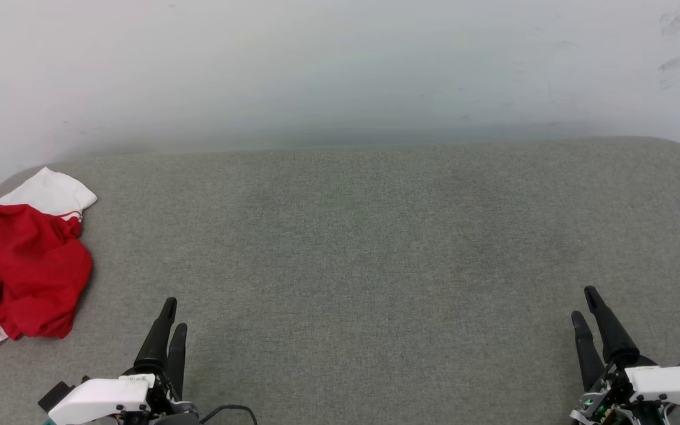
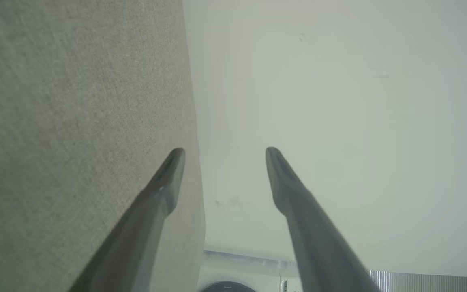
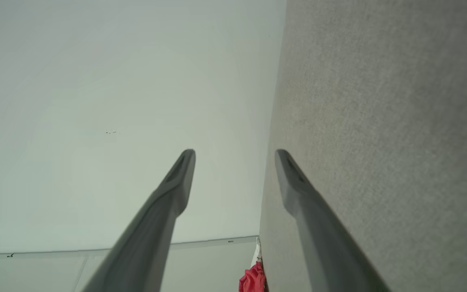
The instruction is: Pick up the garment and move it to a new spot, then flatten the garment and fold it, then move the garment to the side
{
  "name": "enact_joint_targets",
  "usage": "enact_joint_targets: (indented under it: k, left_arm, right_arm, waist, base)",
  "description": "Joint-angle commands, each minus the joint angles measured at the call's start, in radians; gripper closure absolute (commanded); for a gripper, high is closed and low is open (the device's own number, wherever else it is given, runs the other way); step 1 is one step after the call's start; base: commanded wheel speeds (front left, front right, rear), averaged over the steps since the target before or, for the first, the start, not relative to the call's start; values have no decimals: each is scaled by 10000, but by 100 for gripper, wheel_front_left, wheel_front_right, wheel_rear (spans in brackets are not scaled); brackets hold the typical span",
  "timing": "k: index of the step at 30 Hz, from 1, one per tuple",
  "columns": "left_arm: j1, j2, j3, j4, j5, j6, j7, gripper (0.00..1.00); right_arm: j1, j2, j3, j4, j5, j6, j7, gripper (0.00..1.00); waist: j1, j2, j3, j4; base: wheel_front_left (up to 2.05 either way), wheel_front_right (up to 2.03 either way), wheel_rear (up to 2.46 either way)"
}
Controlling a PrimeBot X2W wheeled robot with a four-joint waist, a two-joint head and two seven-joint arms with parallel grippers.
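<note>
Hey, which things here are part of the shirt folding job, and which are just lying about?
Job: crumpled red and white garment, at the left end of the grey fabric surface; left gripper; right gripper, both empty.
Just there: white wall; black cable by the left gripper.

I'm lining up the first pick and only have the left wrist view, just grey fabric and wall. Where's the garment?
Observer: The garment lies crumpled at the far left edge of the grey cushion, red with white parts showing.
Operator: Is my left gripper touching it?
Observer: No. The left gripper sits apart, to the garment's right, with bare cushion between.
Operator: And the right gripper?
Observer: The right gripper is at the far right of the cushion, holding nothing.
</note>
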Motion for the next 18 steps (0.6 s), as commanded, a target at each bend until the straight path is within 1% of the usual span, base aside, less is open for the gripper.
enact_joint_targets:
  k: [1,11,18]
  left_arm:
    - [-129,15,-3,-202,68,-3,-113,0]
    - [79,23,82,-484,549,-7,-607,0]
    - [182,28,308,-691,1211,-10,-922,0]
  right_arm:
    - [-122,-1,90,-181,-57,0,-100,0]
    - [-32,0,314,-316,-544,1,-599,0]
    - [-58,1,230,-279,-1541,2,-917,0]
  waist:
    - [0,0,-1,-2]
    - [0,0,12,-11]
    - [0,0,22,-9]
  base:
    - [0,0,0]
    - [0,0,0]
    - [0,0,0]
